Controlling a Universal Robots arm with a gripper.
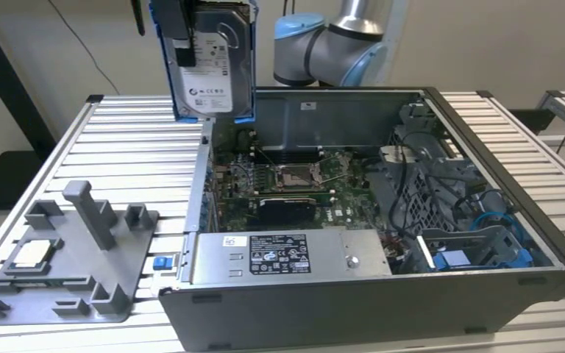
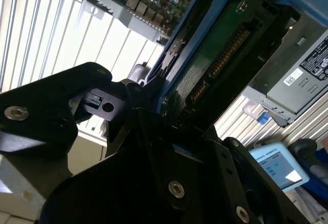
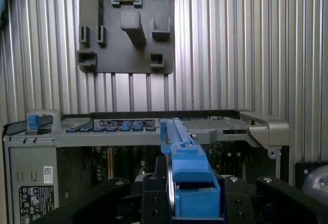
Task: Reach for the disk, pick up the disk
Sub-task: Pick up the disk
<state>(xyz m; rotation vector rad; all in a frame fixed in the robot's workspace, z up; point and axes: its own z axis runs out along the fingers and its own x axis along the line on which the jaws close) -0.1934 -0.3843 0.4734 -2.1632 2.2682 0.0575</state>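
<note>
Gripper: closed on the disk, which it holds upright in the air above the far edge of the open computer case. In the exterior view the gripper sits at the 12 o'clock end of the disk, black against the silver body. The disk's white label faces the camera and the blue frame runs down its sides, its 6 o'clock edge clear of the case wall.

In the first wrist view the disk is seen edge-on, the blue frame wedged between the black fingers, one on each side. In the second wrist view the disk shows its green circuit-board underside, the blue frame along its rim.

Slatted metal table: carries the case and, at roughly 8 o'clock from the case in the exterior view, a grey plastic stand with upright posts. A small pale square chip lies in a recess of that stand, well apart from the disk.

Motherboard lies exposed inside the case.
</note>
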